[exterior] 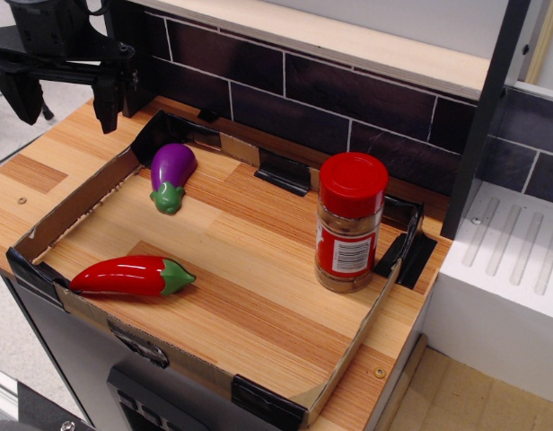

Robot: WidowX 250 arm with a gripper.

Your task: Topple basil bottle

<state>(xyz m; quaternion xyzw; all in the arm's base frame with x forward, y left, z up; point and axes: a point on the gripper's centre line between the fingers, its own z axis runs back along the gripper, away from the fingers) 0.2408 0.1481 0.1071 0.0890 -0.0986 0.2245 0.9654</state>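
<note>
The basil bottle (349,224) stands upright at the right side of the wooden tray area, near the right cardboard wall. It is a clear jar with a wide red cap, a red-and-white label with a barcode and brownish contents. My gripper (63,97) hangs at the top left, above the far left corner of the counter, far from the bottle. Its two black fingers (107,101) point down with a wide gap between them and hold nothing.
A low cardboard wall (74,205) taped with black tape rims the wooden surface. A purple toy eggplant (171,172) lies at the back left. A red toy chili pepper (131,276) lies at the front left. A dark tile backsplash (348,99) stands behind, a white drainboard (510,269) at right.
</note>
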